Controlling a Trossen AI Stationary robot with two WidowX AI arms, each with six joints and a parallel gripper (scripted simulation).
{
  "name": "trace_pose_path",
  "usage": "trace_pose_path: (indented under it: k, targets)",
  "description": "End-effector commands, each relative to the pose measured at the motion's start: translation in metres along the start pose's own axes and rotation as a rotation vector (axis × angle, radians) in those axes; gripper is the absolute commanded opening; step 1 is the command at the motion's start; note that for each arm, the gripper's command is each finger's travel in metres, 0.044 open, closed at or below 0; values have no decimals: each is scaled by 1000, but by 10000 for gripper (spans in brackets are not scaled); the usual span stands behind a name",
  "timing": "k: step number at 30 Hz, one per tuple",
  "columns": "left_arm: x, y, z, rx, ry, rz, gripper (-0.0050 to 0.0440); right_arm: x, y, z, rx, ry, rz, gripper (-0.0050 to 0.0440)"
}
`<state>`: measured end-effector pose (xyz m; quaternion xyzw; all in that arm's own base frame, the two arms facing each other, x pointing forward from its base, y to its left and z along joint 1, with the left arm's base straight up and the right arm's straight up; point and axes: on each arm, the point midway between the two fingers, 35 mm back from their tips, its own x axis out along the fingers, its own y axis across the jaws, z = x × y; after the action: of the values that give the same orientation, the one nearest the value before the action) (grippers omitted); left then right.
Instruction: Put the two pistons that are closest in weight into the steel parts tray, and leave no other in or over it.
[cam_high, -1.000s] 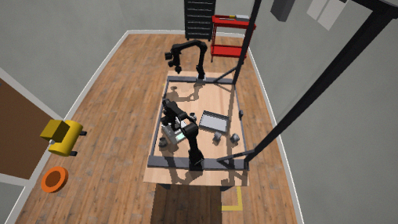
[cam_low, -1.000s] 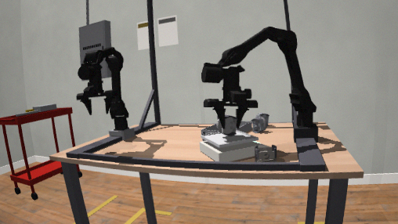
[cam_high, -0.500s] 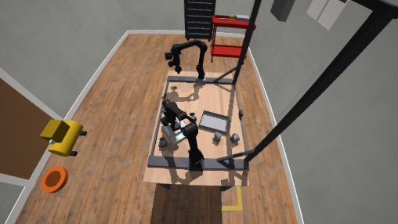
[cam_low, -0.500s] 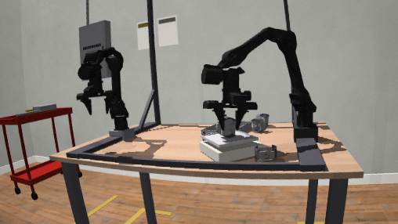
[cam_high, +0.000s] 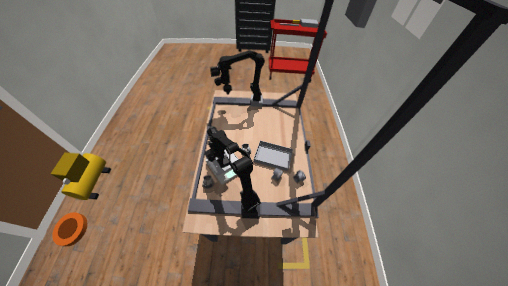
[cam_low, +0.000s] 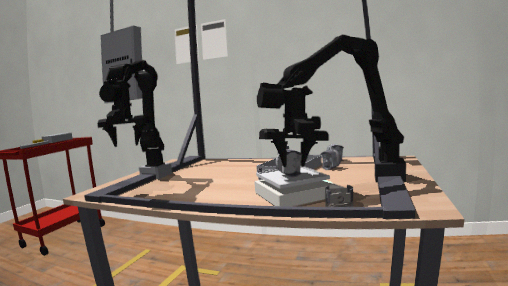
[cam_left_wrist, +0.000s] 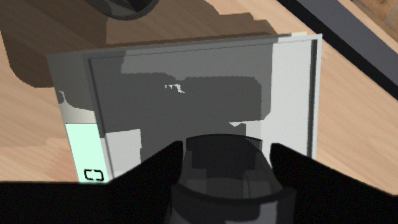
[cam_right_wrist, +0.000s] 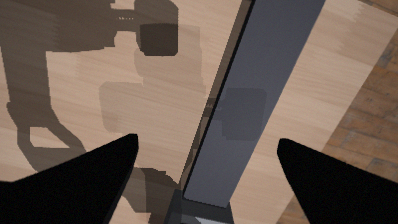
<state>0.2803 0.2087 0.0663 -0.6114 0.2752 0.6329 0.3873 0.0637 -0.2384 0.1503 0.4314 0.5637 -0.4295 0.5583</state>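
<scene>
The left jaws (cam_high: 214, 154) (cam_low: 294, 165) appear clamped upright across a piston (cam_low: 290, 162) (cam_left_wrist: 227, 172) on the scale (cam_high: 215, 170) (cam_low: 280, 196) (cam_left_wrist: 295, 75), beside the tray (cam_high: 272, 156), while the right jaws (cam_high: 228, 90) (cam_low: 126, 144) stand wide, farther off.
</scene>
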Motion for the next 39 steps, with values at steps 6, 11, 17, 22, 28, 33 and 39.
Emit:
trace_pose_path:
  k: [6, 11, 17, 22, 28, 33, 39]
  targets:
    - [-10, -7, 2, -4, -1, -39, 158, -8, 0, 5, 1, -32, 2, 400]
    - [-9, -7, 2, -4, -1, -39, 158, -8, 0, 5, 1, -32, 2, 400]
    - [-9, -7, 2, -4, -1, -39, 158, -8, 0, 5, 1, -32, 2, 400]
    - [-9, -7, 2, -4, -1, -39, 158, -8, 0, 5, 1, -32, 2, 400]
    - [-11, -7, 2, -4, -1, -39, 158, -8, 0, 5, 1, -32, 2, 400]
    - [-11, -7, 2, -4, -1, -39, 158, -8, 0, 5, 1, -32, 2, 400]
    - [-11, -7, 2, -4, -1, -39, 255, -8, 0, 5, 1, -32, 2, 400]
